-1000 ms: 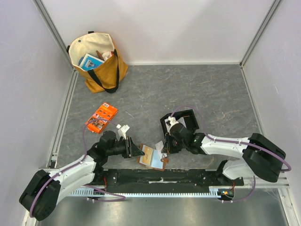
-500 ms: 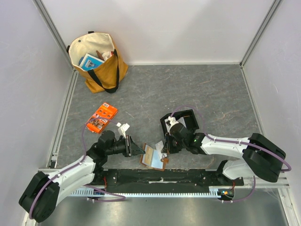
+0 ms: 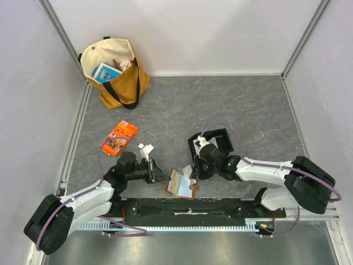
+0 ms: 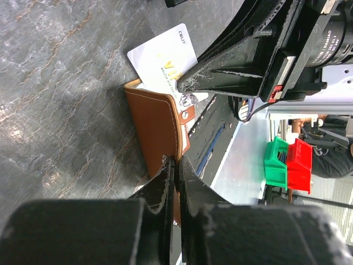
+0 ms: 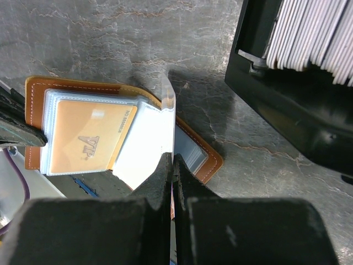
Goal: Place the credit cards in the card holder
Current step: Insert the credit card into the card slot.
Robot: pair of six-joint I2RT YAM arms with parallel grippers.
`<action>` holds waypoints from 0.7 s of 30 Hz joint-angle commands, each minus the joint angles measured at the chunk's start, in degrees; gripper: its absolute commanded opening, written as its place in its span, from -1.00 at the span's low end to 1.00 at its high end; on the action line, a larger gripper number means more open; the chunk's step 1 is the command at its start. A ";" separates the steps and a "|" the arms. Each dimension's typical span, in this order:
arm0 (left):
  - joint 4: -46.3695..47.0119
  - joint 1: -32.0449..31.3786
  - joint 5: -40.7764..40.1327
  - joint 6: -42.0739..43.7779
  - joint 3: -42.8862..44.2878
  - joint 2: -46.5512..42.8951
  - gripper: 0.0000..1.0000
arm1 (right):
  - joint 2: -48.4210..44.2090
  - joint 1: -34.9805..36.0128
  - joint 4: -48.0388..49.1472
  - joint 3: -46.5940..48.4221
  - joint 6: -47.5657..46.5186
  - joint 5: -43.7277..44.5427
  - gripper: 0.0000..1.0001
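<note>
Card holder [image 4: 157, 130], stitched brown leather, edge in clamped left fingers [image 4: 163, 185]; right fingers [image 5: 160, 185] tight on white credit card

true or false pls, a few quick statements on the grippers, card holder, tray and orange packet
1. The left gripper is shut on the edge of the brown card holder. True.
2. The black tray is empty. False: a row of cards stands on edge in it.
3. The card holder lies open on the table. True.
4. The orange packet sits inside the tote bag. False: it lies flat on the table, apart from the bag.
5. The right gripper hangs open over the tray. False: it is shut on a white credit card at the card holder.
</note>
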 commanded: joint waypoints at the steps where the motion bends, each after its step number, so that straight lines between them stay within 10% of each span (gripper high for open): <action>1: 1.17 -0.12 0.78 0.56 1.15 2.07 -0.77 | 1.12 -0.16 -4.46 0.30 -2.45 3.18 -1.00; 7: 0.38 -0.12 0.60 0.74 2.20 1.64 -0.32 | 1.12 -0.25 -4.46 0.31 -2.45 3.18 -1.00; 21: -3.40 -0.12 -2.30 1.70 3.61 2.08 -0.21 | 0.15 -0.25 -4.46 -0.31 -2.19 3.44 -1.00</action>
